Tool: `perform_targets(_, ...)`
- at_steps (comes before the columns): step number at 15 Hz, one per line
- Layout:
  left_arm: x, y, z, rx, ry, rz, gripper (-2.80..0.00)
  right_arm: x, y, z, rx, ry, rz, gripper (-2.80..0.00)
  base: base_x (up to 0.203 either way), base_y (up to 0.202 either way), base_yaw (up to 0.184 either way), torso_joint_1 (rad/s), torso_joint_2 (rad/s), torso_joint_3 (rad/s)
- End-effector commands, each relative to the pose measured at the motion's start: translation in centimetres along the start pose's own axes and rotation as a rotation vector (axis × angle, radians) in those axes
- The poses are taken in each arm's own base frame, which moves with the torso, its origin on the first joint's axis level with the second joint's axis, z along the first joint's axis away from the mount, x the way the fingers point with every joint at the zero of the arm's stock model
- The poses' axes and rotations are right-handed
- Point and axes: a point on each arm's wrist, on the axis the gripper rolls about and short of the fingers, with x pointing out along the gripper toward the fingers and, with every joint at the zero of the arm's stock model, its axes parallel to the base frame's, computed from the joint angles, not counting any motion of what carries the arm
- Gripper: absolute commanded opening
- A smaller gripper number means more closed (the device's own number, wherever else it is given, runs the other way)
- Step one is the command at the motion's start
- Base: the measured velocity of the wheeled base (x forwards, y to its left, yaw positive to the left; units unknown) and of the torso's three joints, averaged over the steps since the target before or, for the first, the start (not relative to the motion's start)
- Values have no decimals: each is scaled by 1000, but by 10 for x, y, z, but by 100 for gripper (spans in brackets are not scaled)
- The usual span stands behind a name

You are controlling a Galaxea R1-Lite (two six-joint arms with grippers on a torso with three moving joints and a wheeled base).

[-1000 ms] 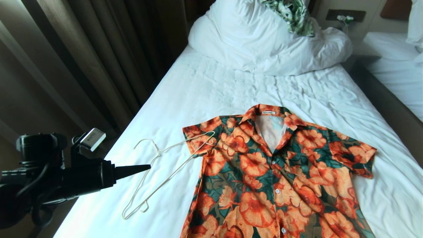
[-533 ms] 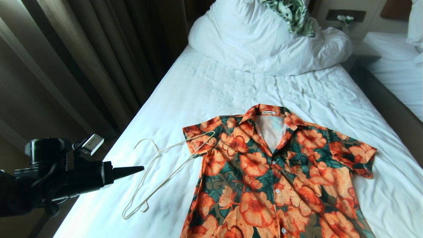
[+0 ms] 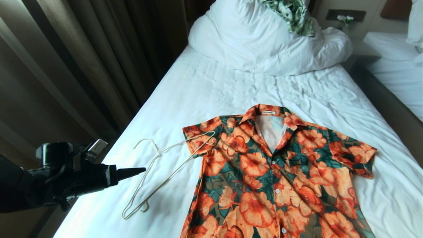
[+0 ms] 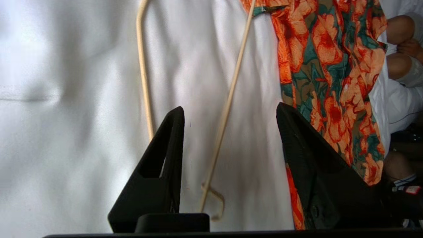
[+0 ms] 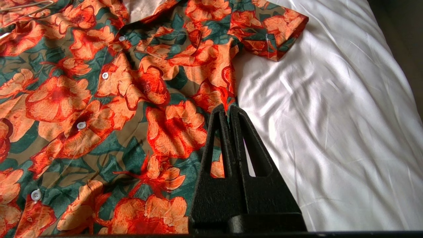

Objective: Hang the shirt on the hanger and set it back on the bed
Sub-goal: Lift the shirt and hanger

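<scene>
Looking down from the head camera, you have the bed [image 3: 211,86] running away from you, its white sheet wrinkled and a bunched white duvet [image 3: 261,39] heaped at the far end. A green-and-white patterned cloth [image 3: 292,15] lies on top of that heap.

The shirt [image 3: 274,172] lies flat and face up on the near half of the sheet, buttoned, collar toward the duvet, both short sleeves spread out. The hanger [image 3: 158,172] lies flat on the sheet just beside the shirt, on your left. One of its corners rests on the shirt's nearer sleeve; its hook points away from the shirt.

Your left gripper [image 3: 140,170] hangs at the bed's left edge, pointing across toward the hanger, close to its wire. In the left wrist view the left gripper's [image 4: 228,114] jaws stand clearly apart and hold nothing. The hanger's two long wires run between and past the fingers [image 4: 165,155], with the sheet showing behind them; contact with the wire cannot be confirmed.

Your right gripper [image 5: 228,110] appears only in its own wrist view. Its jaws are pressed together and empty, above the shirt's edge where cloth meets bare sheet.

A second white bed [image 3: 393,62] shows at the right edge, and brown curtains [image 3: 82,66] hang on the left.
</scene>
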Motion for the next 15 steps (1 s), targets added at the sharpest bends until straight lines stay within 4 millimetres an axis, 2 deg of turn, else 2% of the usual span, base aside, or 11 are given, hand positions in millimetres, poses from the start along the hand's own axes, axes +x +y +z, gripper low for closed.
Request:
perform_targets(1, 7, 9, -6, -16, 23, -1, 0, 0, 0, 0, 0, 2, 0, -280, 0, 0, 0, 0, 0, 0)
perform_targets(4, 19, 15, -12, 32, 59, -18, 0, 0, 0, 0, 0, 2, 1, -280, 0, 0, 0, 0, 0, 0)
perform_targets(10, 44, 31, -5, 49, 74, -4, 0, 0, 0, 0, 0, 2, 1, -280, 0, 0, 0, 0, 0, 0)
perform_targets(12, 53, 28, -8, 49, 97, -17, 0, 0, 0, 0, 0, 2, 0, -280, 0, 0, 0, 0, 0, 0)
perform_targets(13, 56, 28, -9, 53, 104, -10, 0, 0, 0, 0, 0, 2, 1, -280, 0, 0, 0, 0, 0, 0)
perform_targets(15, 52, 26, 2, 89, 69, 44, 0, 0, 0, 0, 0, 2, 1, -280, 0, 0, 0, 0, 0, 0)
